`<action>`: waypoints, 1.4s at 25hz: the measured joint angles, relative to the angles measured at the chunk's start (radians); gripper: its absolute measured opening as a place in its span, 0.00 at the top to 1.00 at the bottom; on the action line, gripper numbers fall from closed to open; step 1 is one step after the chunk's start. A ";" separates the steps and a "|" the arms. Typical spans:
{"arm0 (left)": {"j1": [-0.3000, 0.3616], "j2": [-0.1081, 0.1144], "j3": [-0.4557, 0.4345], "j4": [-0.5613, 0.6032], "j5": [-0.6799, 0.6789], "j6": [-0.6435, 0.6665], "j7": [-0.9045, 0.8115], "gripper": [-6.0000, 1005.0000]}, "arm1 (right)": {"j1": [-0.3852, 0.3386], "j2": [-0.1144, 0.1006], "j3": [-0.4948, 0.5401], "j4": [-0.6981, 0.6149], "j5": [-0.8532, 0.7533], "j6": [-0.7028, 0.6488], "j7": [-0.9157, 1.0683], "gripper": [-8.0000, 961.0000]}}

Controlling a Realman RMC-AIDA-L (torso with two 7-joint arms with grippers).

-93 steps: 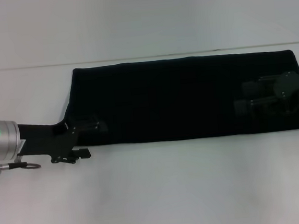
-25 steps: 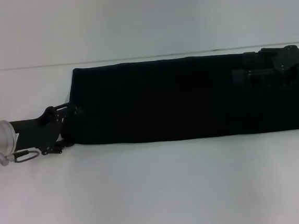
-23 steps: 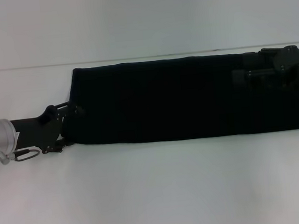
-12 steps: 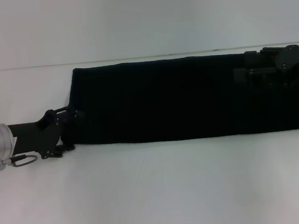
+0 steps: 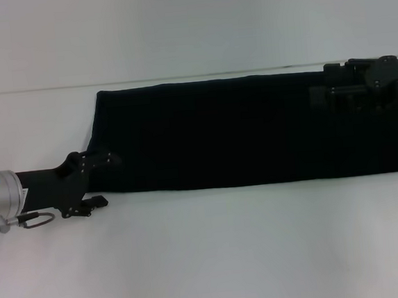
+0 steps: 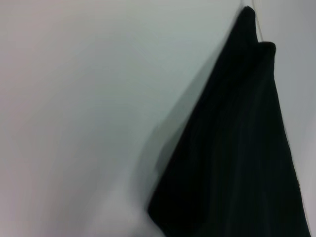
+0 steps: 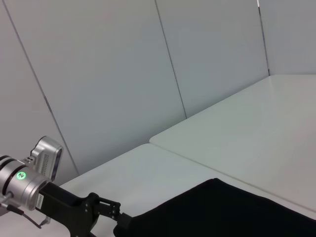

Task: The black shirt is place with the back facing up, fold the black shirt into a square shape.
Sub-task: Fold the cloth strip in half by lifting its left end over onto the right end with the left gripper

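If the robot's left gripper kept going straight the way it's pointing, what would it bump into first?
Most likely the black shirt. The left gripper sits at the shirt's left end near the front corner and points to the robot's right, along the cloth, so it would probably push straight into that edge. Its height over the table is unclear.

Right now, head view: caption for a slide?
Black shirt folded into a long band on the table; left claw at its near-left corner.

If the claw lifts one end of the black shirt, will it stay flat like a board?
Probably not. The black shirt is soft cloth, already folded into a long flat strip on the table, so it would likely sag. The left claw is at its end.
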State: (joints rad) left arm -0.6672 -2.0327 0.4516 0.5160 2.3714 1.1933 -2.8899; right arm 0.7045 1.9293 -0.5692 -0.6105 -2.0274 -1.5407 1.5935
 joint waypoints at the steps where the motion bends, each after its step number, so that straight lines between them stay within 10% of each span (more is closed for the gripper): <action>1: 0.000 0.000 0.000 -0.001 0.000 -0.009 0.000 0.07 | 0.000 0.000 0.000 0.000 0.000 0.000 0.000 0.13; 35: -0.025 -0.002 0.009 -0.002 0.000 -0.121 0.025 0.07 | -0.007 -0.002 0.000 0.000 0.026 -0.006 0.002 0.13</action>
State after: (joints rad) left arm -0.6919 -2.0346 0.4603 0.5142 2.3717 1.0722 -2.8650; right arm 0.6979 1.9278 -0.5691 -0.6105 -2.0014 -1.5466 1.5953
